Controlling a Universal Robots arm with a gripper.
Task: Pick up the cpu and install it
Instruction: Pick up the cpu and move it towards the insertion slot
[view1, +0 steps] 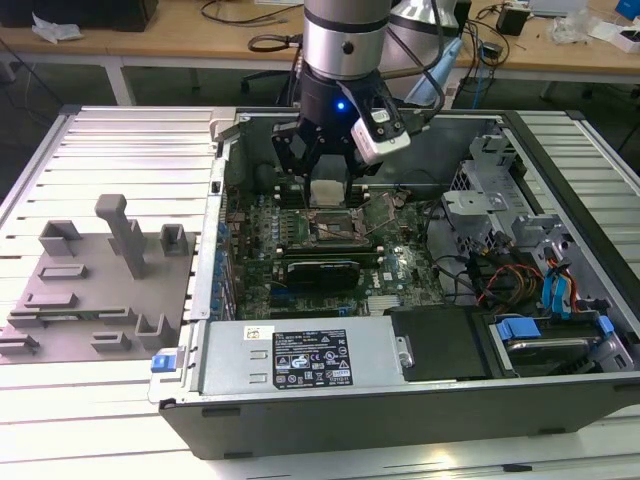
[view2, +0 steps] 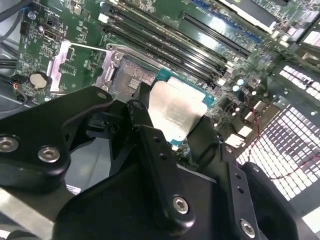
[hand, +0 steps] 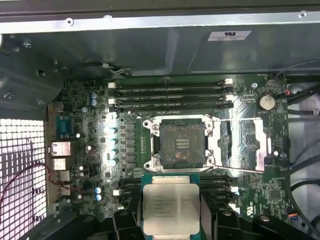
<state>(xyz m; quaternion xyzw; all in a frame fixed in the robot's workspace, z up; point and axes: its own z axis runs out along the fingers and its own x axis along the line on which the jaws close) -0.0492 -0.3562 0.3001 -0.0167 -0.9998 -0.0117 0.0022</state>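
Your claw sits closest to the lens in the second wrist view. Its black fingers are drawn in narrow against two opposite edges of the cpu, which they hold flat with its silver top facing up.

Beneath everything, the slatted metal table carries the open computer case. The arm reaches down into the case from above. The green motherboard covers the case floor on the exterior view's left. Near its middle you can see the socket, bare and dark, and its metal retaining plate is swung open to one side.

I judge that the pick-up is done and you are in the placing step. The chip is lifted clear, and in the exterior view it hangs close above the socket. It is not seated. In the first wrist view its near edge lies apart from the socket frame.

Seating it calls for squaring the chip's edges with the socket frame and matching its corner marking, which I cannot make out here. It then calls for a slow, level descent with no sideways drag, since the contacts in the socket are likely to bend easily. The open plate looks clear of the path.
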